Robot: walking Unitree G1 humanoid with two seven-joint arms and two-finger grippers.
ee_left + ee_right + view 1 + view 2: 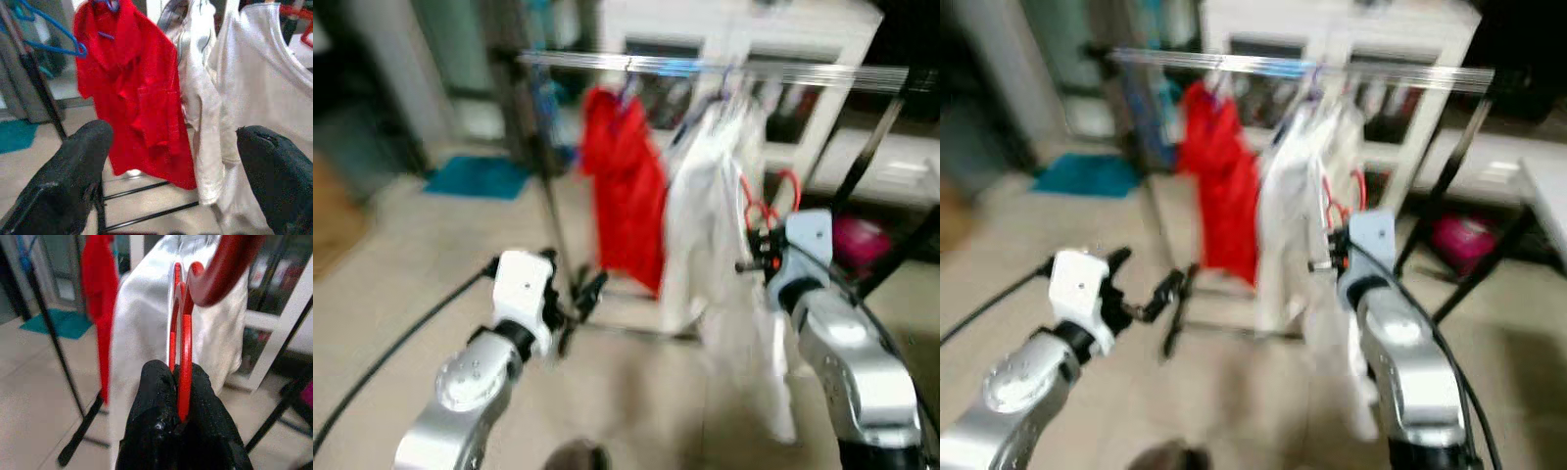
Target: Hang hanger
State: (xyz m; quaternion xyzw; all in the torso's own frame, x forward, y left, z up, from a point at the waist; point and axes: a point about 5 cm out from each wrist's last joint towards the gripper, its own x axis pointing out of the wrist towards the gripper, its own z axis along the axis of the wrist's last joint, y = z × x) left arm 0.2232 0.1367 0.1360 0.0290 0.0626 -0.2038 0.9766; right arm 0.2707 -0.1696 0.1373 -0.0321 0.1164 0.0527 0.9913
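Note:
My right gripper (180, 382) is shut on a red hanger (185, 352), whose hook (787, 186) curves up above the wrist. A white garment (759, 343) hangs down from that hanger beside my right arm. Ahead stands a clothes rack with a silver rail (705, 69). On the rail hang a red shirt (626, 196) and a white garment (700, 206). My left gripper (579, 304) is open, held low in front of the rack's base, facing the red shirt (137, 98). Both eye views are blurred.
A black rack post (39, 88) and floor bars (142, 205) stand close ahead. Blue hangers (54, 44) hang at the rail's left end. A white cabinet (744, 39) is behind the rack. A teal mat (475, 176) lies on the floor to the left.

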